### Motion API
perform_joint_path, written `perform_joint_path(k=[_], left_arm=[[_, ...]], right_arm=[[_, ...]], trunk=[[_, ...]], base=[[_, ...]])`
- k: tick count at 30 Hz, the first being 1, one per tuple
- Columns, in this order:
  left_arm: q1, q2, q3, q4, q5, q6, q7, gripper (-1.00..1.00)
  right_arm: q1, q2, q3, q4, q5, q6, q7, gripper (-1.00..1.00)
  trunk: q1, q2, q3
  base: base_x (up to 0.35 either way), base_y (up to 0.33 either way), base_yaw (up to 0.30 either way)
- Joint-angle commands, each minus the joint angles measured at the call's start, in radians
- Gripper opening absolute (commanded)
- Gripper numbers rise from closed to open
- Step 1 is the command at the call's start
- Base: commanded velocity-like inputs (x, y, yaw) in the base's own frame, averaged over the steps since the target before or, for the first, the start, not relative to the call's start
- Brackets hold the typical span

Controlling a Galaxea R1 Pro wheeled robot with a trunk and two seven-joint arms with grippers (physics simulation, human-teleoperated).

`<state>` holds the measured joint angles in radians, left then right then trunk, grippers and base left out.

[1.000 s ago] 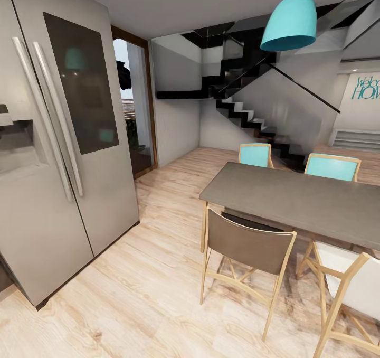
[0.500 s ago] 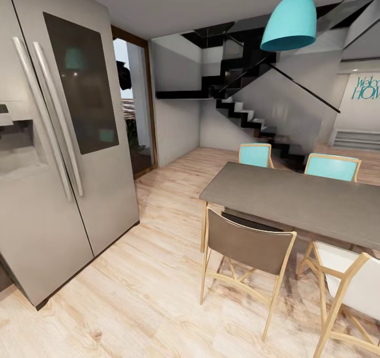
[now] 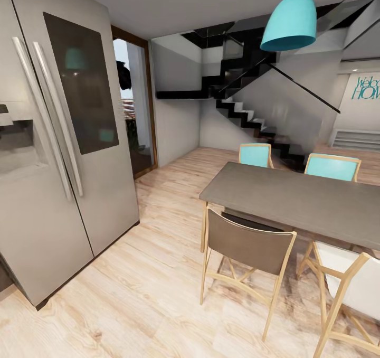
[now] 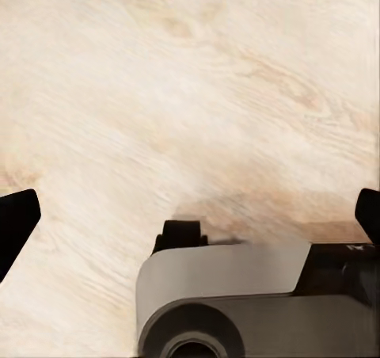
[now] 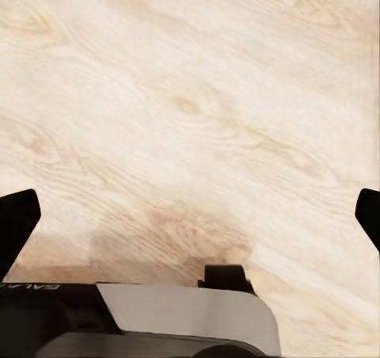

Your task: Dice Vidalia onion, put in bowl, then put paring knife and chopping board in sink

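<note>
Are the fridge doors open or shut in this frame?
Shut. Both doors of the fridge sit flush side by side, their long handles parallel, with no gap showing the interior.

Silver fridge [image 3: 63, 152], teal lamp [image 3: 289, 24], pale grained wood floor [image 3: 142, 305].

Fridge [image 3: 58, 152] and table [image 3: 316, 205] edge-cropped

right tool [image 5: 190, 215] spread wide, empty, over pale wood floor [image 5: 190, 97].
</note>
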<state>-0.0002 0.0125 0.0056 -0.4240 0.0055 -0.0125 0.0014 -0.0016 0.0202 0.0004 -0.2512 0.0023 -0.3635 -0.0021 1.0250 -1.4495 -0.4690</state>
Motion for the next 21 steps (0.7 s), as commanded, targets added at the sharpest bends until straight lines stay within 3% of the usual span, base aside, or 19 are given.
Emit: perform_joint_path(k=[1, 8, 11, 15, 18, 21], left_arm=[[0.0, 0.004, 0.001, -0.026, 0.001, -0.01, 0.0, 1.0], [0.0, 0.012, 0.002, -0.081, 0.001, -0.06, 0.002, 1.0], [0.0, 0.016, 0.004, -0.078, 0.003, -0.139, 0.003, 1.0], [0.0, 0.009, 0.005, -0.058, 0.004, -0.174, 0.002, 1.0], [0.0, -0.006, 0.005, -0.016, 0.004, -0.185, 0.002, 1.0], [0.0, 0.0, 0.005, -0.011, 0.004, -0.187, 0.002, 1.0]], right_arm=[[0.0, 0.001, 0.0, -0.026, 0.0, -0.003, 0.0, 1.0], [0.0, 0.001, 0.002, -0.127, 0.001, -0.005, 0.005, 1.0], [0.0, 0.002, 0.002, -0.162, 0.0, -0.055, 0.008, 1.0], [0.0, 0.003, 0.003, -0.163, -0.003, -0.125, 0.008, 1.0], [0.0, 0.005, 0.005, -0.159, -0.001, -0.147, 0.008, 1.0], [0.0, 0.004, 0.004, -0.158, -0.003, -0.149, 0.008, 1.0]], trunk=[[0.0, 0.0, -0.001], [0.0, 0.0, -0.001], [0.0, 0.0, -0.001], [0.0, 0.0, -0.001], [0.0, 0.0, -0.001], [0.0, 0.0, -0.001]], base=[[0.0, 0.0, 0.0], [0.0, 0.0, 0.0], [0.0, 0.0, 0.0], [0.0, 0.0, 0.0], [0.0, 0.0, 0.0], [0.0, 0.0, 0.0]])
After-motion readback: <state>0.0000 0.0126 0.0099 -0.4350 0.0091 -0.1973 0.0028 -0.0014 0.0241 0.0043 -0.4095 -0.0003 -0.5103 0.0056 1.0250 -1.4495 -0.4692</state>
